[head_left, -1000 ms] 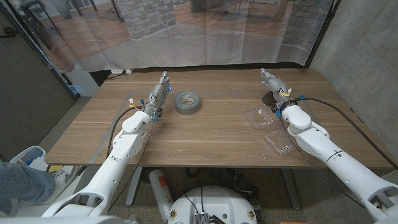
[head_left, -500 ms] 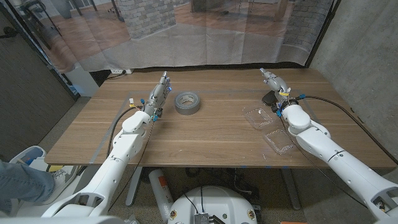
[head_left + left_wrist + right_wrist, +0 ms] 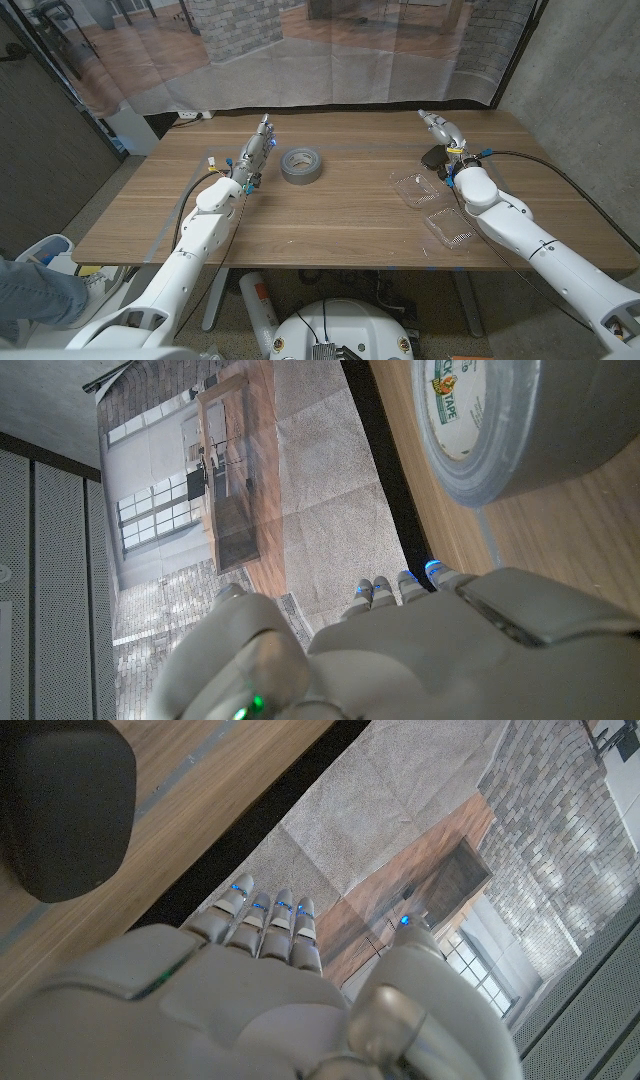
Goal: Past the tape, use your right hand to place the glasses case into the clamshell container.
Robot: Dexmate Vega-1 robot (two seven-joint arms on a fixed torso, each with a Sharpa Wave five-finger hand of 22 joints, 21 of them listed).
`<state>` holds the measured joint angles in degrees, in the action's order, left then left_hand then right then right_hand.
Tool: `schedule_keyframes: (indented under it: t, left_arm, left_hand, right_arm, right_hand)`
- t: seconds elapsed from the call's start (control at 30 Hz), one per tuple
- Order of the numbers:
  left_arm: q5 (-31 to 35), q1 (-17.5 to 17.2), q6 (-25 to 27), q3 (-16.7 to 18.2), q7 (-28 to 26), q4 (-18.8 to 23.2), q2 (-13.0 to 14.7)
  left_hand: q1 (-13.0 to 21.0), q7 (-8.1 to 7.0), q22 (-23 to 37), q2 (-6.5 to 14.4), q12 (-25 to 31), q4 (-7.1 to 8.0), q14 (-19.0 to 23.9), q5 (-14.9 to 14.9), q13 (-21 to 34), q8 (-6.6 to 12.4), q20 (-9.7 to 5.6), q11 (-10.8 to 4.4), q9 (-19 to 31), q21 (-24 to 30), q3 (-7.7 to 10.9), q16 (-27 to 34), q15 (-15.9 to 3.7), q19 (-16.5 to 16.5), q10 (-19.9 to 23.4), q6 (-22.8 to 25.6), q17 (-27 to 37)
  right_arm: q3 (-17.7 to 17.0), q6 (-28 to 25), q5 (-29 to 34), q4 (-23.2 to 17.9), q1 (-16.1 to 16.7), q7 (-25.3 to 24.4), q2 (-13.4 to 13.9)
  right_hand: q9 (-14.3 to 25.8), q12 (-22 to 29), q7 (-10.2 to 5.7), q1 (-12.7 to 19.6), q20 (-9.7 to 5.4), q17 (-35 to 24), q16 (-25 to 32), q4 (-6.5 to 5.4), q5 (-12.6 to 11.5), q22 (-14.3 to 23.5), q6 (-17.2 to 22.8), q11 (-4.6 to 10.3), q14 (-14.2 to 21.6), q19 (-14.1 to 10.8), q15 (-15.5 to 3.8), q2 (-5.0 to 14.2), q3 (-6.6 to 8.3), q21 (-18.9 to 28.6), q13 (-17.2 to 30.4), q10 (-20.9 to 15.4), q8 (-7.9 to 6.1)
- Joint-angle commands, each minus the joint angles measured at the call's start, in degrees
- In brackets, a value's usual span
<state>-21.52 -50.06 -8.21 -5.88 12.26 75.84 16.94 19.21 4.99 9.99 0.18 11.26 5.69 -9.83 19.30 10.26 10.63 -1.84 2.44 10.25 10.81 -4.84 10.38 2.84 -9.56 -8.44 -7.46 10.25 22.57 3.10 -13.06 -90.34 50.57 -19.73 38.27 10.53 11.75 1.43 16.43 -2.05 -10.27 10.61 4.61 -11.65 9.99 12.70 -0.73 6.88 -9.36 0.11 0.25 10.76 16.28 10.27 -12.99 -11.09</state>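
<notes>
Now the right hand [image 3: 437, 128], fingers straight and together, holds nothing beside the black case [image 3: 433, 157], near the clear clamshell [image 3: 415, 187]; the left hand [image 3: 259, 141], fingers likewise together, stands beside the tape [image 3: 301, 164].

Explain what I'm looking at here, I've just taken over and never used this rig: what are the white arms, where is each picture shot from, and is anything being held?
It is a two-armed robot at a wooden table. The wide picture comes from a camera on its head, looking down. The other two come from cameras on each wrist, looking along the palm side of that robot hand, so they appear turned.

On the table lie a roll of grey tape, a black glasses case and an open clear clamshell container.

The left robot hand stands beside the tape, fingers straight, holding nothing. The right robot hand is next to the glasses case, also holding nothing; its wrist picture shows the case lying apart from the fingers.
</notes>
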Motion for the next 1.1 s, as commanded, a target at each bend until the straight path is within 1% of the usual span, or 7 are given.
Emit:
schedule_keyframes:
  t: [0.03,0.33,0.4,0.6,0.77,0.93,1.1]
  left_arm:
    - [0.2,0.4,0.1,-0.1,0.0,-0.4,-0.2]
    - [0.2,0.4,0.1,-0.1,0.0,-0.4,-0.3]
    - [0.3,0.4,0.1,-0.2,0.0,-0.4,-0.4]
    - [0.3,0.2,0.2,-0.2,0.0,-0.3,-0.4]
    - [0.4,0.0,0.3,-0.2,-0.3,0.0,-0.4]
    - [0.4,-0.4,0.2,-0.2,-0.4,0.4,-0.4]
    - [0.3,-0.6,0.3,-0.2,-0.5,0.7,-0.3]
  left_hand:
    - [0.3,-0.12,0.3,0.2,0.2,0.04,-1.7,0.1,0.3,0.53,-0.57,0.20,0.3,0.3,-0.38,0.2,0.34,-1.1,-0.3,0.1,0.2]
    - [0.4,-0.13,0.3,0.3,0.2,0.03,-1.7,0.1,0.3,0.47,-0.54,0.37,0.3,0.3,-0.48,0.2,0.36,-1.1,-0.4,0.0,0.2]
    - [0.4,-0.24,0.3,0.3,0.2,0.03,-1.7,0.1,0.3,0.47,-0.54,0.36,0.3,0.3,-0.50,0.2,0.40,-1.1,-0.4,0.0,0.2]
    - [0.5,-0.31,0.3,0.4,0.2,0.03,-1.7,0.1,0.3,0.47,-0.48,0.34,0.3,0.4,-0.54,0.2,0.46,-1.1,-0.4,0.0,0.2]
    - [0.5,-0.28,0.3,0.5,0.2,0.02,-1.8,0.0,0.3,0.47,-0.34,0.48,0.3,0.3,-0.58,0.2,0.54,-1.2,-0.5,0.0,0.2]
    - [0.6,-0.22,0.3,0.5,0.1,0.01,-1.8,0.0,0.3,0.46,-0.34,0.55,0.3,0.4,-0.61,0.2,0.53,-1.2,-0.6,-0.1,0.2]
    - [0.6,-0.25,0.3,0.6,0.1,0.01,-1.7,0.0,0.3,0.48,-0.34,0.50,0.3,0.4,-0.64,0.3,0.54,-1.2,-0.5,0.0,0.2]
  right_arm:
    - [0.4,-2.1,2.1,-0.4,-0.2,-1.1,0.2]
    - [0.7,-4.7,4.0,-1.6,-0.2,-2.3,0.8]
    - [0.8,-5.5,4.6,-2.1,-0.2,-2.6,1.1]
    - [1.0,-8.4,5.8,-3.5,-0.2,-3.1,1.7]
    - [1.3,-10.1,6.5,-4.2,-0.2,-3.4,2.0]
    - [1.6,-11.1,7.4,-4.7,-0.3,-3.6,2.3]
    - [2.0,-12.4,8.4,-5.1,-0.5,-3.8,2.6]
  right_hand:
    - [0.2,0.2,-0.16,0.6,-0.03,-0.1,0.1,0.56,0.2,0.3,0.5,0.31,0.0,0.2,0.37,0.05,0.18,-0.7,0.1,-0.4,-0.39]
    - [0.3,0.2,-0.51,1.1,1.39,-0.1,-0.1,0.89,0.3,0.3,0.3,0.66,-0.4,0.8,1.78,0.05,0.21,-1.4,0.2,-0.2,-0.28]
    - [0.3,0.0,-0.99,1.2,2.48,-0.1,0.0,1.02,0.3,0.2,0.0,1.20,-0.5,0.7,3.24,0.10,0.20,-1.7,0.2,0.2,-0.12]
    - [0.3,-0.1,-2.48,1.7,5.79,-0.1,0.1,1.42,0.5,0.2,-0.6,1.76,-0.2,0.3,4.85,0.07,0.20,-2.1,0.3,0.7,0.04]
    - [0.4,-0.1,-3.16,2.2,10.59,-0.1,0.1,1.78,0.5,0.2,-1.0,2.13,-0.1,-0.2,5.64,-0.13,0.10,-2.6,0.3,1.3,0.07]
    - [0.4,-0.2,-3.41,2.4,12.30,-0.1,-0.1,1.97,0.5,0.2,-1.3,2.20,-0.5,-0.4,5.60,-0.23,0.10,-2.8,0.4,1.6,0.11]
    - [0.4,-0.2,-3.61,2.6,12.87,-0.1,-0.3,2.15,0.4,0.2,-1.3,2.18,-1.1,0.3,5.41,-0.49,0.01,-3.3,0.4,1.9,0.07]
